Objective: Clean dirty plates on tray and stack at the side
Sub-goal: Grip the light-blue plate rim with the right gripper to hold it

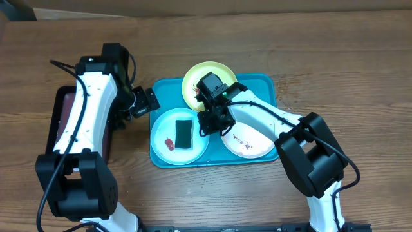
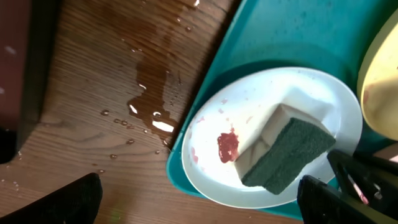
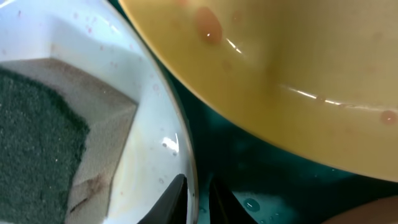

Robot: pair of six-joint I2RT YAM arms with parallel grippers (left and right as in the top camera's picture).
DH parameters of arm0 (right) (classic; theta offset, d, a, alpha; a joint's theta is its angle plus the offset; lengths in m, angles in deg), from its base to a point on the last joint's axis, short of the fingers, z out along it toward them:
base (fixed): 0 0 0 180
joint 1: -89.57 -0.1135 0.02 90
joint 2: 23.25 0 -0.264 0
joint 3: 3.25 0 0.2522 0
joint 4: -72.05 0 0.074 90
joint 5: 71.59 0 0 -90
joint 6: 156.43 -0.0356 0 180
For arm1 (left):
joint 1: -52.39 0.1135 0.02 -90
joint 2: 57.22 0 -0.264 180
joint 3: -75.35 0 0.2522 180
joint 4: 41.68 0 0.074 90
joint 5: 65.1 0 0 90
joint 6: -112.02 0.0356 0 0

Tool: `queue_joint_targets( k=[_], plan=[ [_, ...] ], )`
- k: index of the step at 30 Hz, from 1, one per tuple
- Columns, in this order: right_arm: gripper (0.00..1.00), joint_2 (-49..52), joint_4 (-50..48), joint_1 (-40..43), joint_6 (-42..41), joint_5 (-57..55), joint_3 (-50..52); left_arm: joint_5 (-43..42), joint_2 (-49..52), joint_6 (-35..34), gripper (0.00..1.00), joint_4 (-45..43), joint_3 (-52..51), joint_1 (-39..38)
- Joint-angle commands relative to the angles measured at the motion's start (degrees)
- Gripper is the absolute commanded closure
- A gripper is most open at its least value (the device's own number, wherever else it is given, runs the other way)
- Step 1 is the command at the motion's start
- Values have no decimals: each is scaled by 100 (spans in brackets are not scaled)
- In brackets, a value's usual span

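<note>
Overhead: the pale plate (image 1: 164, 125) lies at the left edge of the tray (image 1: 261, 84), with a sponge (image 1: 184, 133) on it. The left gripper (image 1: 147, 102) hangs spread wide just beside that edge.

Left wrist: a red smear (image 2: 227, 146) sits next to the sponge on the glossy plate. If the plate tilts, the sponge could slide off.

Right wrist: the right gripper (image 3: 198, 198) appears to pinch the plate's thin rim, with the yellow-green plate (image 3: 280, 74) close by. A slick rim could slip free, and a lift could knock that neighbour.

Looked straight down on whole brown wooden table (image 1: 335, 38) from overhead; peered close at pale round plastic plate (image 2: 249, 99) from left wrist; closer still from right wrist, same rim.
</note>
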State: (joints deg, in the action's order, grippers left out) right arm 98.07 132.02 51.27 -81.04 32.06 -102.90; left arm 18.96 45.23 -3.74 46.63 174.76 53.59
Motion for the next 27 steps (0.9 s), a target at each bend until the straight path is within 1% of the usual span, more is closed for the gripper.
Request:
queue_joint_targets(
  k=[1, 3, 4, 5, 8, 10, 12, 18, 20, 24, 27],
  plan=[
    [87, 177, -44, -33, -197, 61, 17, -275, -57, 345, 0, -72, -107, -26],
    [88, 227, -33, -31, -269, 61, 17, -278, -57, 352, 0, -68, -111, -26],
    [92, 240, -33, -31, -326, 59, 17, -273, -57, 358, 0, -68, -111, -26],
    [94, 247, -44, -31, -380, 61, 17, -284, -57, 398, 0, -70, -111, -26],
    [96, 247, -101, -31, -678, 63, 17, -295, -57, 442, 0, -76, -114, -44],
    [96, 247, -79, -31, -879, 83, 17, -295, -57, 439, 0, -92, -114, -52],
    [96, 247, -17, -31, -1259, 114, 17, -295, -57, 439, 0, -107, -114, -52],
    [96, 247, 76, -31, -2111, 562, 17, -295, -57, 437, 0, -138, -111, -52],
    [96, 247, 61, -31, -2264, 579, 17, -317, -57, 437, 0, -140, -114, -52],
    [96, 247, 33, -31, -2260, 616, 15, -323, -57, 439, 0, -136, -114, -55],
    [96, 247, 28, -33, -2538, 623, 15, -424, -57, 468, 1, -146, -114, -87]
  ],
)
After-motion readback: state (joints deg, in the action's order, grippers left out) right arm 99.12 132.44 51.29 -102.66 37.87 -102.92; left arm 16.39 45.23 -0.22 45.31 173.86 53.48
